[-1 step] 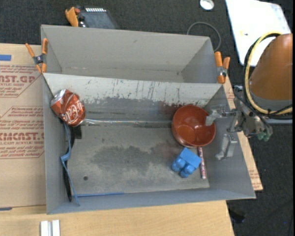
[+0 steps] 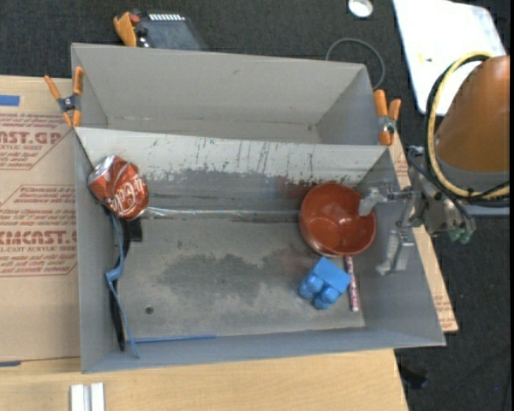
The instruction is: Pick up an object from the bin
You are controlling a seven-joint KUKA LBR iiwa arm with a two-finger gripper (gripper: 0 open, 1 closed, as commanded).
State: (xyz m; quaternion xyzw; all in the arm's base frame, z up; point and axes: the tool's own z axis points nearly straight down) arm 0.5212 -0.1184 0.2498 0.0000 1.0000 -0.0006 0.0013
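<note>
My gripper (image 2: 384, 229) hangs over the bin's right side, just right of a red bowl (image 2: 334, 219), and its two grey fingers stand apart with nothing between them. The bowl sits upright on the bin floor near the right wall. Below it lies a small blue plastic block (image 2: 324, 283). A thin pink-red stick (image 2: 353, 286) lies beside the block, along the right wall.
A crushed red cola can (image 2: 118, 188) rests in the far left corner. A long black and blue tool (image 2: 116, 289) lies along the left wall. The arm with its orange cover stands outside the bin at the right.
</note>
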